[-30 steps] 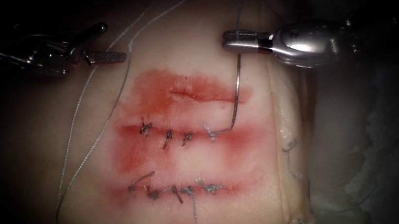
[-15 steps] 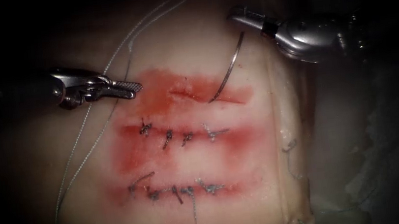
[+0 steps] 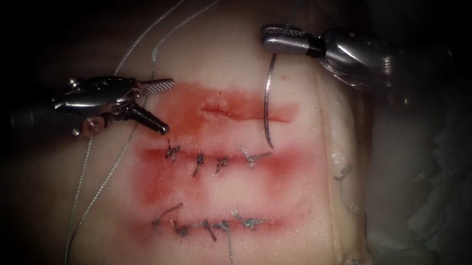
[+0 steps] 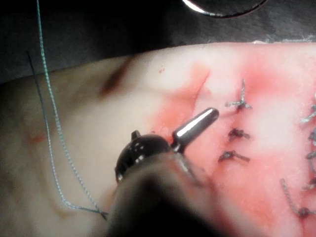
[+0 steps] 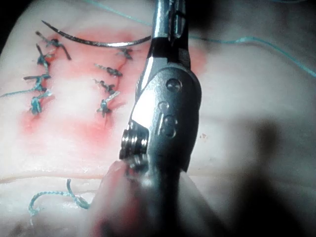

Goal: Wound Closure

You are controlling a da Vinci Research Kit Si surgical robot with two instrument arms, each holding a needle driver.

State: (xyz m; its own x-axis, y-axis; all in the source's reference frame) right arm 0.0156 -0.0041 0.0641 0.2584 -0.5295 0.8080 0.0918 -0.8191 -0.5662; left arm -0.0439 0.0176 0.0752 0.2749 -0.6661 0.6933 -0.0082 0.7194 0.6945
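Right hand grips the needle by its end, clear above the tissue. Left hand gapes wide, empty, beside the open cut; thread trails behind it, stitches below.

silver metal claws, ridged inner faces; right wrist housing rounded, round screw heads.

two tools: the left tool at nine o'clock, empty, jaws apart; the right tool at one o'clock, clamped on one needle near its thread end, clear of the tissue. three cuts: one unstitched cut, two stitched rows, four stitches in the upper, five in the lower.
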